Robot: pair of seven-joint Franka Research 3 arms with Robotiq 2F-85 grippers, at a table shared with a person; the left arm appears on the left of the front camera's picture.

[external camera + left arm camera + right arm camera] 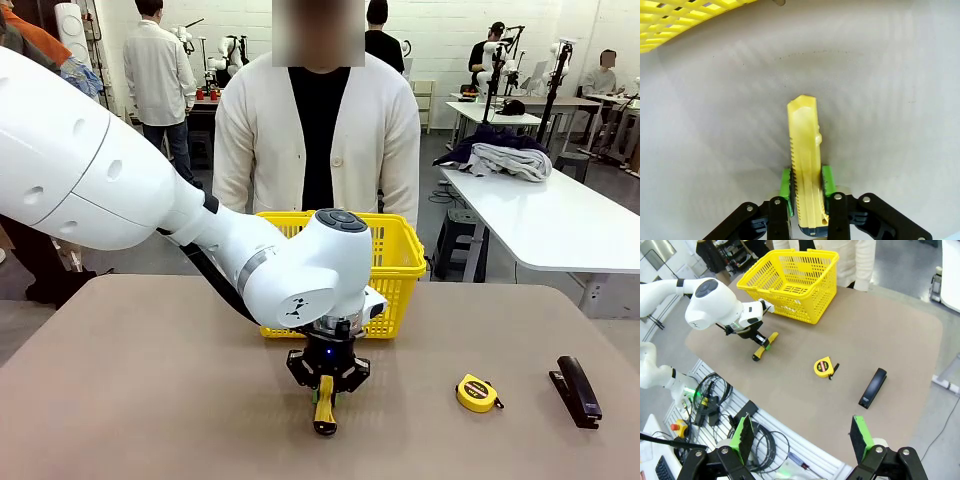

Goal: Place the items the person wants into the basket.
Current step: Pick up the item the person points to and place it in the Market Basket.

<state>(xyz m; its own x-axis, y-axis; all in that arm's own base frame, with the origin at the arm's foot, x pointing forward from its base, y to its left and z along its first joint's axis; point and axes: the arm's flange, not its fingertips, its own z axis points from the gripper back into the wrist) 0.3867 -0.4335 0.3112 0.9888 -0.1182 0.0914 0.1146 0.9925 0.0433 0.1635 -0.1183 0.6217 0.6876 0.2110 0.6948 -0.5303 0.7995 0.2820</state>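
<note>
Front view: left gripper (325,398) low over the table (150,400), pads clamped on the yellow utility knife (324,408), black end toward 6 o'clock, just off the tabletop or touching it, cannot tell which. Yellow basket (398,262) right behind at 12 o'clock, person in a white cardigan (318,140) beyond it. Yellow tape measure (477,392) at 3 o'clock of the knife, black stapler (577,390) farther the same way. Left wrist view: green pads (785,182) pressed on both sides of the knife, blade body pointing to 12 o'clock. Right wrist view: right gripper (802,440) high above the table's near edge, fingers spread wide, holding nothing.
</note>
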